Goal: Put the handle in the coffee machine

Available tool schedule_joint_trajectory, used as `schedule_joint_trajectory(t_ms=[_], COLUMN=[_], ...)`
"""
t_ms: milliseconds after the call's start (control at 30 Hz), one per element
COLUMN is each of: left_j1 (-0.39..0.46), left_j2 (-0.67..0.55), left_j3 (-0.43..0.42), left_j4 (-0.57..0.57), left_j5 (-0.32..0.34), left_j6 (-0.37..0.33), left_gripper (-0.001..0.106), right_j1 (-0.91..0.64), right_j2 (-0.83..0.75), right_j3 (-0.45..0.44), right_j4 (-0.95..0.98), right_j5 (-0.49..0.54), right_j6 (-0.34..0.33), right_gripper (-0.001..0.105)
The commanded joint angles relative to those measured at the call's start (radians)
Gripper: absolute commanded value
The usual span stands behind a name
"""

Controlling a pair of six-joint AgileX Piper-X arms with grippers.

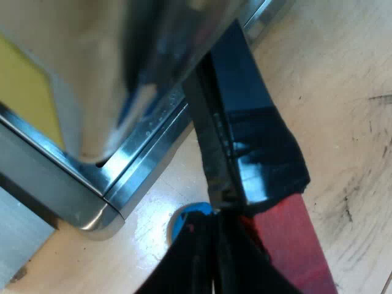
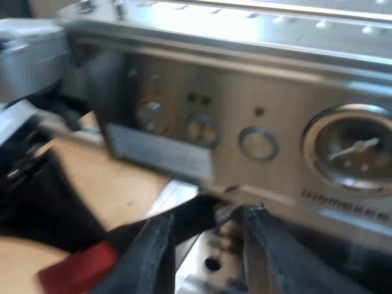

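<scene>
Right claw (image 2: 211,213) spread wide at the espresso machine's (image 2: 257,110) front, the handle (image 2: 79,269) just beside it; left claw (image 1: 214,245): cannot tell.

the espresso machine (image 2: 257,92) is brushed metal, satin on its front and mirror-bright along the base; its gauge (image 2: 352,153) has a glossy glass face. the handle (image 1: 257,135) looks like shiny black plastic, its red end (image 1: 297,245) duller. the table (image 1: 349,110) is pale wood, smooth but scuffed with dark marks. the right gripper (image 2: 208,217) is matt black
</scene>
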Motion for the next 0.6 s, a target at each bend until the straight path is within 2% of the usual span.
schedule_joint_trajectory(t_ms=[33, 167, 300, 467, 600], left_j1=[-0.016, -0.016, -0.016, -0.026, -0.063], left_j2=[-0.010, -0.013, -0.031, -0.077, -0.134], left_j3=[-0.003, -0.001, 0.009, 0.080, 0.138], left_j4=[0.002, 0.002, -0.006, -0.025, -0.074], left_j5=[0.058, 0.058, 0.058, 0.058, 0.058], left_j6=[-0.025, -0.042, -0.066, -0.079, -0.140], left_gripper=[0.001, 0.001, 0.000, 0.000, 0.000], right_j1=[0.003, 0.003, 0.003, 0.003, 0.003], right_j2=[-0.051, -0.115, -0.157, -0.237, -0.285], right_j3=[-0.004, -0.004, -0.004, -0.004, -0.004], right_j4=[0.073, 0.127, 0.161, 0.228, 0.284], right_j5=[-0.091, -0.173, -0.189, -0.189, -0.202], right_j6=[0.022, 0.025, 0.025, 0.025, 0.025], right_gripper=[0.032, 0.032, 0.032, 0.032, 0.032])
